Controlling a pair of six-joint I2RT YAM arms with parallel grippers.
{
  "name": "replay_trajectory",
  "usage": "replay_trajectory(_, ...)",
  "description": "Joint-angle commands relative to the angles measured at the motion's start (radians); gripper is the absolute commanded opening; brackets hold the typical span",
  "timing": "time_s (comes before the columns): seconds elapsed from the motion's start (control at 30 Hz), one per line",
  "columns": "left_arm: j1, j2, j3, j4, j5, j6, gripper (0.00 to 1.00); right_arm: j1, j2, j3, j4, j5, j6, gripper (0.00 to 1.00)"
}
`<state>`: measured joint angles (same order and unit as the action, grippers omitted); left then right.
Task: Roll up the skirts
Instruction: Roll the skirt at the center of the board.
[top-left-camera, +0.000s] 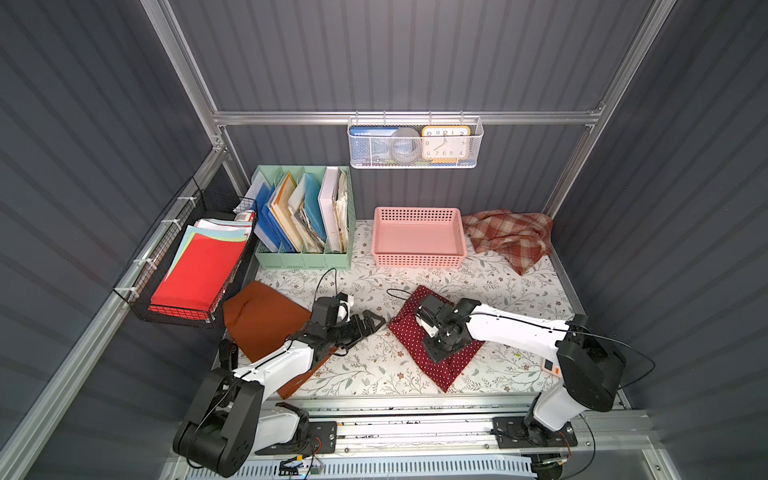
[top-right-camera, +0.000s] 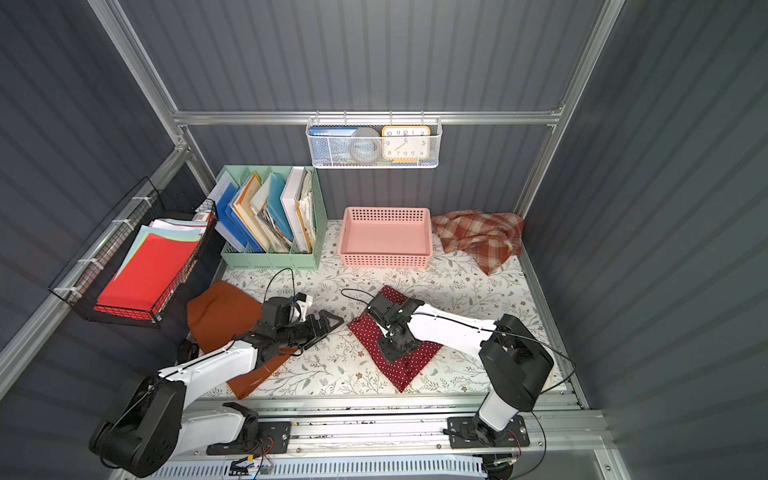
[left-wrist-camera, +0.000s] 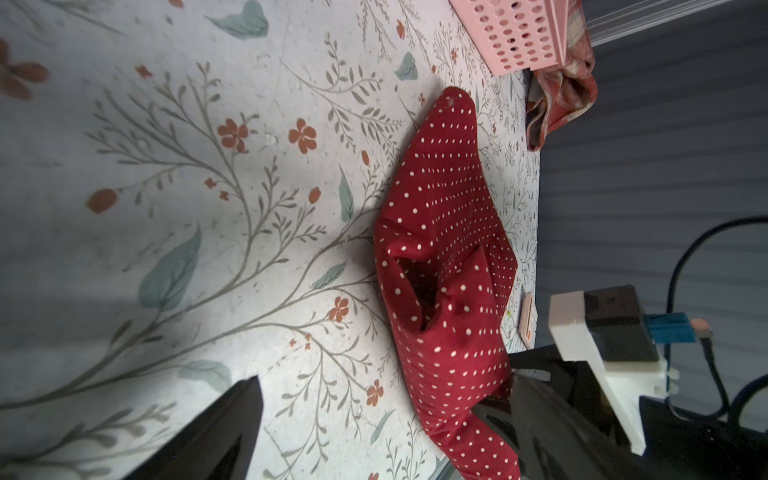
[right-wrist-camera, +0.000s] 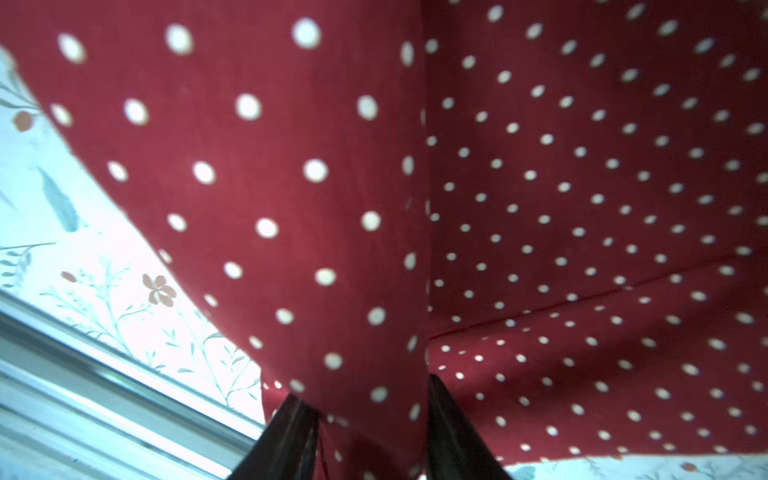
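Skirts, three in all, lie on your floral table cover (top-left-camera: 374, 376). The polka-dot skirt (top-left-camera: 446, 372) is dark red with small white dots. It sits toward the near edge, right of centre, spread as a rough diamond with one corner pointing at that edge. From the left wrist camera you can see its cloth (left-wrist-camera: 449, 216) puckered into a dark hollow on the side facing that camera.

Your right gripper (right-wrist-camera: 370, 436) points down onto this skirt. The right wrist view shows a raised fold of the dotted cloth (right-wrist-camera: 582, 166) running up from between the two black fingers (right-wrist-camera: 453, 432), and the jaws are part open around that fold.

The rust-orange skirt (top-left-camera: 266, 320) is plain and lies flat at the near left, partly under the left arm. The plaid skirt (top-left-camera: 511, 237), red and cream and woolly, is crumpled in the far right corner, just beside the pink basket (top-left-camera: 417, 261).

Your left gripper (top-left-camera: 370, 324) sits low between the rust-orange and polka-dot skirts. Its jaws are spread wide with nothing in them, and its tips point right toward the dotted cloth's left corner.

For writing, you can read the numerals on the orange-framed clock (top-left-camera: 445, 143) in the white mesh basket (top-left-camera: 415, 165) on the far rail. The blue box (top-left-camera: 370, 134) beside it carries white lettering too small to read. The small white-and-orange device (top-left-camera: 550, 368) at the near right is also too small to read.
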<state>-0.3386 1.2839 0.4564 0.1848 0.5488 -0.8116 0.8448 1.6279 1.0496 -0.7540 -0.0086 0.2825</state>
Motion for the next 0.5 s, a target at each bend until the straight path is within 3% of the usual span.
replay_trajectory(0.0, -0.046, 0.032, 0.028, 0.047, -0.022, -0.029, 0.99, -0.006, 0.024, 0.014, -0.055, 0.093, 0.018, 0.45)
replay_trajectory(0.3, -0.093, 0.041, -0.007, 0.136, -0.039, -0.096, 0.99, -0.012, 0.028, 0.031, -0.026, 0.142, 0.004, 0.48)
replay_trajectory(0.47, -0.163, 0.081, -0.018, 0.206, -0.07, -0.135, 1.0, -0.011, 0.062, 0.007, 0.047, 0.169, -0.012, 0.48)
